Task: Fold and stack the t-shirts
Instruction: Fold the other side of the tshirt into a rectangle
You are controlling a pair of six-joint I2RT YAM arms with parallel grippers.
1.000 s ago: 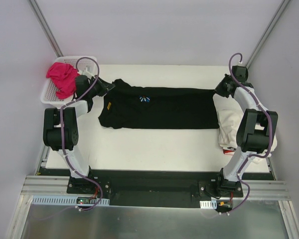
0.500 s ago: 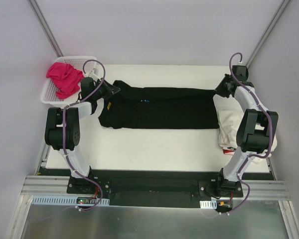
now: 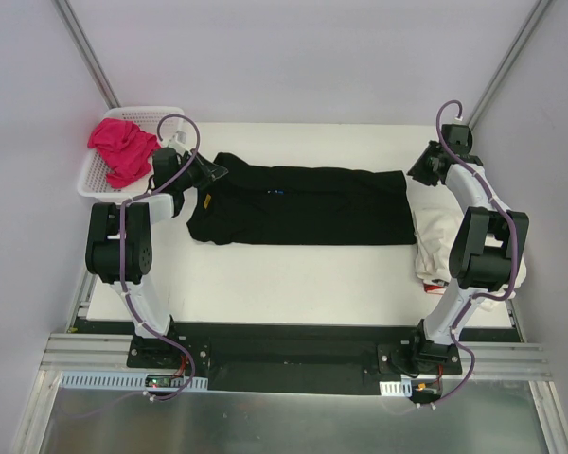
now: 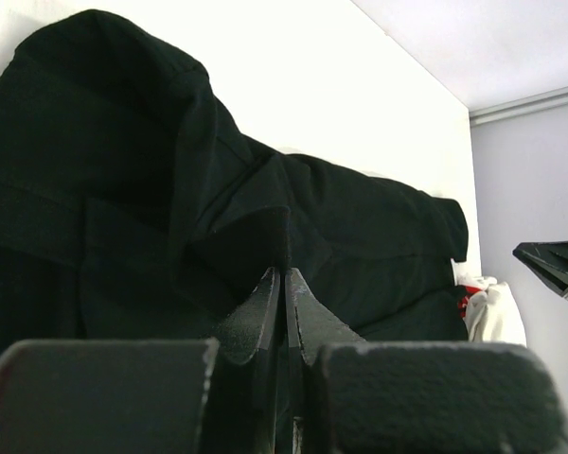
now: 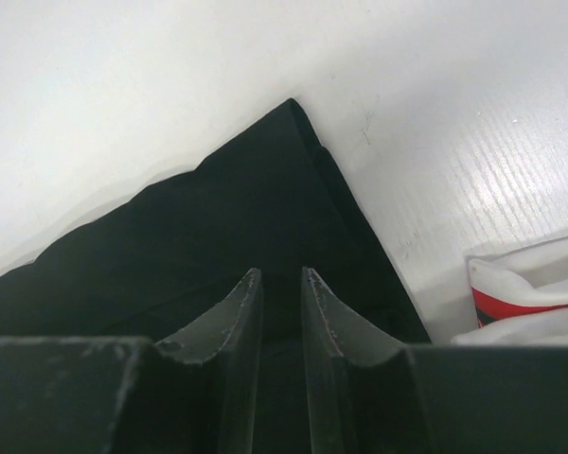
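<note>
The black t-shirt (image 3: pixel 303 208) lies spread across the middle of the table, its far edge folded toward the near side so only a blue speck of the daisy patch (image 3: pixel 277 193) shows. My left gripper (image 3: pixel 211 174) is shut on a fold of the shirt's far left part, as the left wrist view (image 4: pixel 285 274) shows. My right gripper (image 3: pixel 418 173) hovers just past the shirt's far right corner (image 5: pixel 293 109), its jaws a little apart and empty (image 5: pixel 281 274). A cream-white t-shirt pile (image 3: pixel 435 227) lies at the right. A pink t-shirt (image 3: pixel 121 147) sits in the basket.
The white mesh basket (image 3: pixel 95 175) stands at the far left corner, beside my left arm. The cream pile shows a red print in the right wrist view (image 5: pixel 511 293). Grey walls close in the table on three sides.
My left gripper has carried the shirt's far left edge rightward and over, covering the daisy patch. The right gripper has opened slightly by the shirt's right corner.
</note>
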